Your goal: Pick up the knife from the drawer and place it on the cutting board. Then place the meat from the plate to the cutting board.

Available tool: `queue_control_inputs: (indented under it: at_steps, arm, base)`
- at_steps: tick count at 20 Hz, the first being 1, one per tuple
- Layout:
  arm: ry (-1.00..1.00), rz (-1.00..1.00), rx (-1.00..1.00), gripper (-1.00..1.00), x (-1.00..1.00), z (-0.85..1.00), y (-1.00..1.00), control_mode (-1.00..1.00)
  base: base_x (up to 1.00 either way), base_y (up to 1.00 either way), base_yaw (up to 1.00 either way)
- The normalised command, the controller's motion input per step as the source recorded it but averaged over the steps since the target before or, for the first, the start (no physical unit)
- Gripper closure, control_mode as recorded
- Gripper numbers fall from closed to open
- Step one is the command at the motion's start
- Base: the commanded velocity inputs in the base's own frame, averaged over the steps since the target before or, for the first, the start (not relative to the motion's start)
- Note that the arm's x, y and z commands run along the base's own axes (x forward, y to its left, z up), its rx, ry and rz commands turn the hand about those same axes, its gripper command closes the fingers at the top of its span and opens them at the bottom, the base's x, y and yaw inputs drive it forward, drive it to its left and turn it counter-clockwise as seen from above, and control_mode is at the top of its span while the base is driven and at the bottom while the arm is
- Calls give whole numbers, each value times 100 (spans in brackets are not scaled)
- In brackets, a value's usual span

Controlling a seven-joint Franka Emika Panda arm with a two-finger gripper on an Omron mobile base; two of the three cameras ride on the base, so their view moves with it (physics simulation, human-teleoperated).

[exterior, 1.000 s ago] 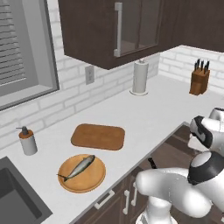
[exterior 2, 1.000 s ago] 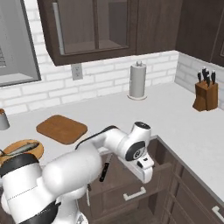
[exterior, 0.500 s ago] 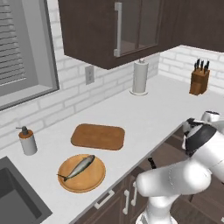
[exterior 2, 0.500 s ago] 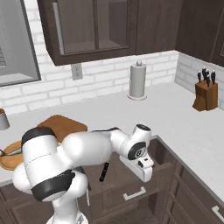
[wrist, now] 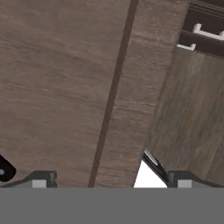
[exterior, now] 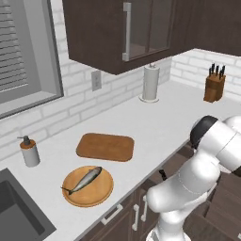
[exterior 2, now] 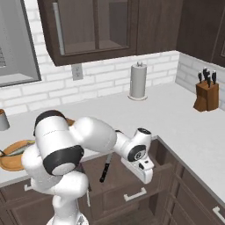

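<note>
The dark brown drawer (exterior 2: 125, 186) stands pulled out below the counter. In it lies the knife (exterior 2: 105, 167), black handle toward me, blade pointing to the back. My gripper (exterior 2: 145, 175) hangs low over the drawer's right part, to the right of the knife and apart from it. In the hand view my gripper (wrist: 110, 181) is open over the drawer's wooden bottom, nothing between the fingertips (wrist: 40, 180). The cutting board (exterior: 105, 147) lies bare on the counter. In front of it the plate (exterior: 104, 190) holds the fish (exterior: 84, 180).
A soap dispenser (exterior: 29, 151) and a sink (exterior: 16, 212) are at the left. A paper towel roll (exterior: 150, 82) stands by the wall, a knife block (exterior: 214, 84) at the far right. Closed lower drawers (exterior 2: 197, 197) sit to the right of the open one.
The arm's elbow and upper links have swung round above the counter edge. The hand has stayed low over the open drawer. Knife, fish and board have not moved.
</note>
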Motion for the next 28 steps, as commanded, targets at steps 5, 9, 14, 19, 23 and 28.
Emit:
queue_control_inputs:
  at_steps: [5,9,14,19,23,28]
  arm:
    - [2,0,0,-100,2,-44,-8,-100]
    - [9,0,0,-100,-18,-55,-23,-100]
    - [18,-1,5,-100,-81,-35,-63,-100]
    - [10,0,8,-100,-100,-25,-99,-100]
    - [-13,0,9,-100,-85,32,-32,-100]
    - [-19,3,3,-100,-10,97,36,-100]
  base:
    - [0,0,0]
    - [0,0,0]
    - [0,0,0]
    - [0,0,0]
    - [0,0,0]
    - [0,0,0]
